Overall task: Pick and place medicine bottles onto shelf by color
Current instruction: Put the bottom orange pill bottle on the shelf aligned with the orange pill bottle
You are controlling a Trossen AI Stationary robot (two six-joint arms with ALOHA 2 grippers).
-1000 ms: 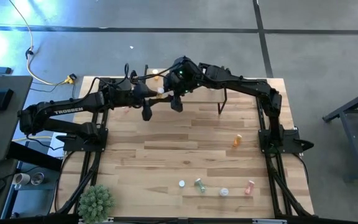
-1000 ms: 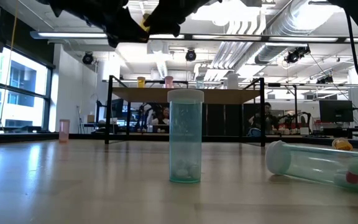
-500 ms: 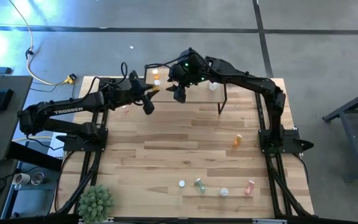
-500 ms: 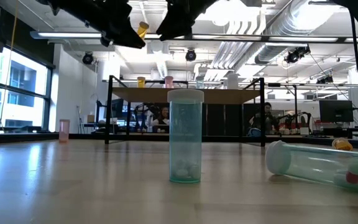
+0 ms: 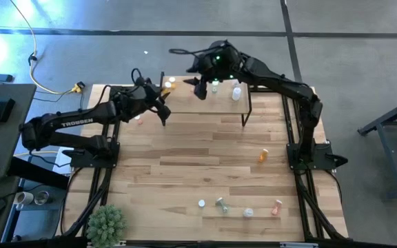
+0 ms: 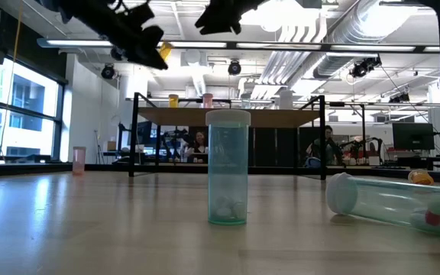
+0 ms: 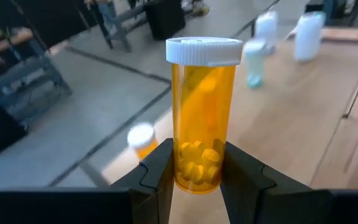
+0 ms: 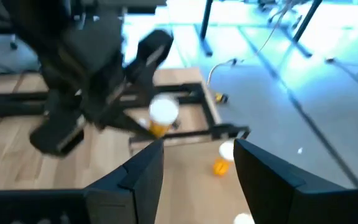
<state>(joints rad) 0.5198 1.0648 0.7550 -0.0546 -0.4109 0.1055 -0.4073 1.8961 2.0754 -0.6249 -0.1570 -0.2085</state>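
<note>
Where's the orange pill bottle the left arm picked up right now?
The orange bottle stands upright, clamped in the left pincer, raised at the shelf's left end.

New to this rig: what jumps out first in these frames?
The left gripper, shut on an orange bottle with a white cap, held upright in the air by the shelf's left end at the table's far edge. The right gripper hangs open and empty above the shelf. In the low view, a clear bottle stands upright up close, another lying on its side to its right.
</note>
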